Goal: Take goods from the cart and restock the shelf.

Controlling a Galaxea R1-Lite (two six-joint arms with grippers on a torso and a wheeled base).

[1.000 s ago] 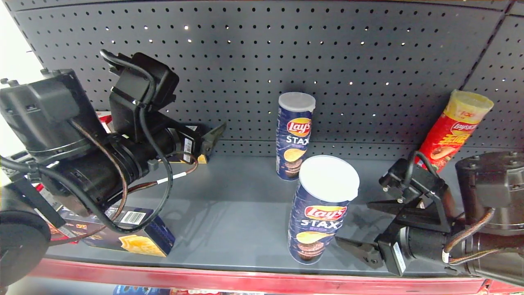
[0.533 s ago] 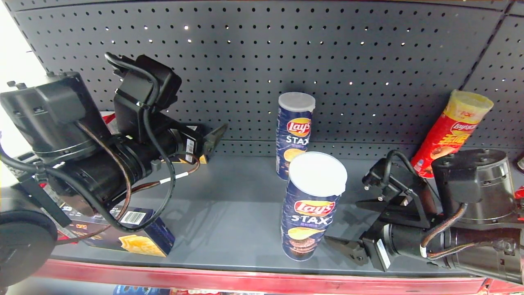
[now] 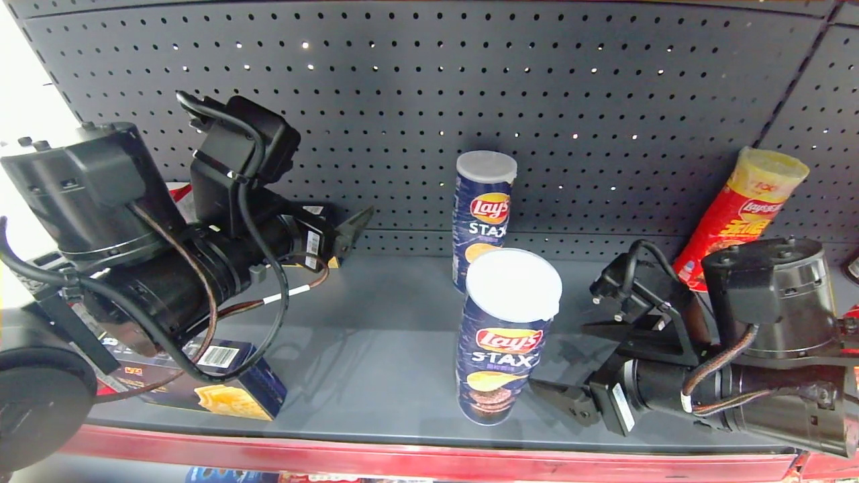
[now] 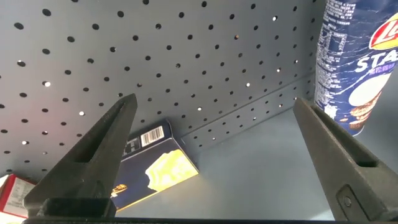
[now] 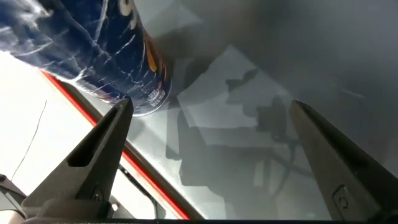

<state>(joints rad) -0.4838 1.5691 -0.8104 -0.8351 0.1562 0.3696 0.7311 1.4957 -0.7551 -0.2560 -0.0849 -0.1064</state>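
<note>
Currently, at the right gripper (image 3: 562,359): spread wide, nothing in the gap, low over the shelf (image 3: 376,349), close to its front edge and right of middle. Just beside one fingertip, outside the gap: near can (image 3: 500,349), blue, upright, white lid on, close to the front edge about midway along it. Cannot tell whether fingertip and can touch.

At the left gripper (image 4: 216,101): likewise spread wide, holding nothing, raised above the left half of the shelf and aimed at the pegboard (image 3: 470,80) that closes the rear edge. Beyond its fingers, at the rear edge on the left: rear box (image 4: 155,168), blue and yellow, barcode showing.

Behind the near can, at the rear edge about midway along it: far can (image 3: 484,221), blue, upright, pale lid on, apart from the near can. Toward the rear right corner: red can (image 3: 738,215), tilted, yellow-lidded upper end at the pegboard. At the front left corner: front box (image 3: 228,389), dark blue, lying flat, barcode up, partly hidden under the left arm. Along the front edge: red strip (image 3: 402,459).
</note>
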